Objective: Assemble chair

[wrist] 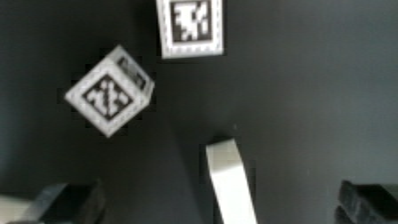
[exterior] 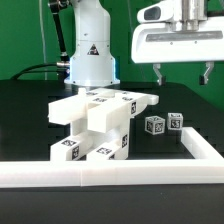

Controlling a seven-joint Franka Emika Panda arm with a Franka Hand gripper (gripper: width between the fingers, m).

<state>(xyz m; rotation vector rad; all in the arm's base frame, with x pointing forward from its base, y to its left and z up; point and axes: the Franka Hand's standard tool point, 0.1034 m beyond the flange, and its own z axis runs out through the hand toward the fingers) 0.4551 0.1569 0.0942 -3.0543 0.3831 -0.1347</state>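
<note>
The partly built chair (exterior: 98,122) is a blocky white stack of tagged panels and legs, left of centre on the black table. Two small white tagged cubes (exterior: 154,125) (exterior: 176,122) sit on the table to its right in the exterior view. My gripper (exterior: 182,78) hangs high above these cubes, open and empty, with its dark fingers well apart. In the wrist view, two tagged white pieces (wrist: 111,90) (wrist: 192,25) lie on the dark table far below my gripper (wrist: 214,208). The fingers (wrist: 63,205) show only at the frame's edges.
The long white border frame (exterior: 110,172) runs along the table's front and turns up its right side (exterior: 200,148). A white strip (wrist: 226,175) in the wrist view looks like part of it. The arm's white base (exterior: 88,55) stands behind the chair.
</note>
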